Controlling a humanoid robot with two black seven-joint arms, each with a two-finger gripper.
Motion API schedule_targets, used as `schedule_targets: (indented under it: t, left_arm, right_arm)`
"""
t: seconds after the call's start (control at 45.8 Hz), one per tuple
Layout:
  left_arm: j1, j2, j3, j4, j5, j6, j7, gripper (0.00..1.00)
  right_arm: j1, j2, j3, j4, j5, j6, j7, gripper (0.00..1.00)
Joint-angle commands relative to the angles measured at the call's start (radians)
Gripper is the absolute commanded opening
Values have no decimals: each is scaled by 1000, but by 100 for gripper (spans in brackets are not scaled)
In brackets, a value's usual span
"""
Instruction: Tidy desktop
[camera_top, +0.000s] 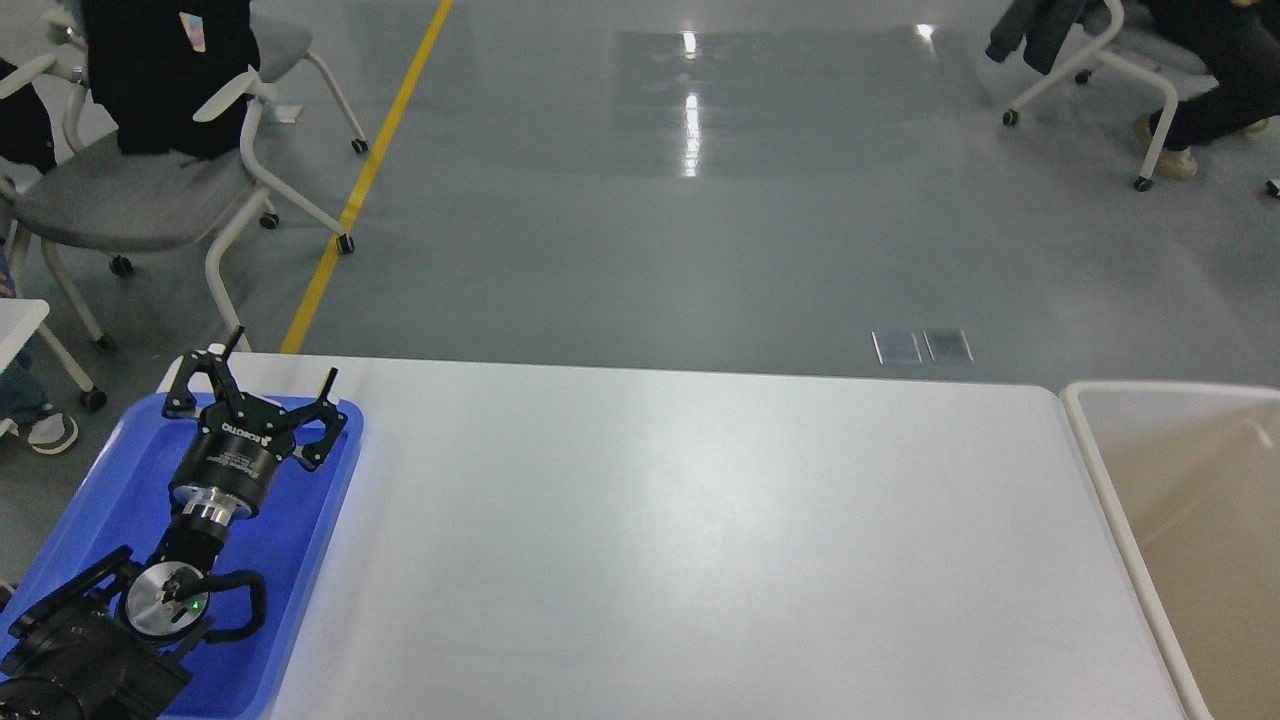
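The desktop (680, 540) is a large white tabletop with rounded corners and fills the lower part of the head view. My left gripper (258, 378) is open and empty, its fingers spread over the far end of the blue tray (310, 540) at the table's left. My right arm and gripper are out of view. The crumpled brown paper ball is out of view too.
A beige white-rimmed bin (1105, 470) stands against the table's right edge. Grey office chairs (130, 190) stand on the floor at the far left, another chair (1090, 60) at the far right. A yellow line (370, 170) runs across the grey floor.
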Motion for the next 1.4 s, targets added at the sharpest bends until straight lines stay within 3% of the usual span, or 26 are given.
schedule_targets:
  t: [0.0, 0.525, 0.699, 1.049, 1.071, 1.093, 1.18, 1.224, 1.377]
  left_arm:
    - [0, 0, 0, 0, 0, 0, 0, 99]
    - [0, 0, 0, 0, 0, 0, 0, 99]
    - [0, 0, 0, 0, 0, 0, 0, 99]
    - [0, 0, 0, 0, 0, 0, 0, 99]
    - [0, 0, 0, 0, 0, 0, 0, 99]
    - [0, 0, 0, 0, 0, 0, 0, 99]
    - [0, 0, 0, -1, 0, 0, 0, 99]
    - [0, 0, 0, 0, 0, 0, 0, 99]
    - [0, 0, 0, 0, 0, 0, 0, 99]
  right_arm:
    - [-267, -42, -8, -167, 158, -57, -1, 0]
    - [-711, 163, 108, -196, 444, -451, -73, 0]
    - [-818, 196, 201, -196, 444, -494, -86, 0]
    - [-860, 199, 214, -221, 444, -529, -97, 0]
    - [-863, 199, 214, -227, 445, -534, -97, 2]
    - [-867, 199, 214, -231, 445, -542, -97, 13]
    - [-875, 188, 214, -235, 444, -592, -95, 73]
    - [-874, 185, 214, -233, 442, -618, -95, 97]
    - [-861, 179, 214, -213, 444, -620, -95, 100]
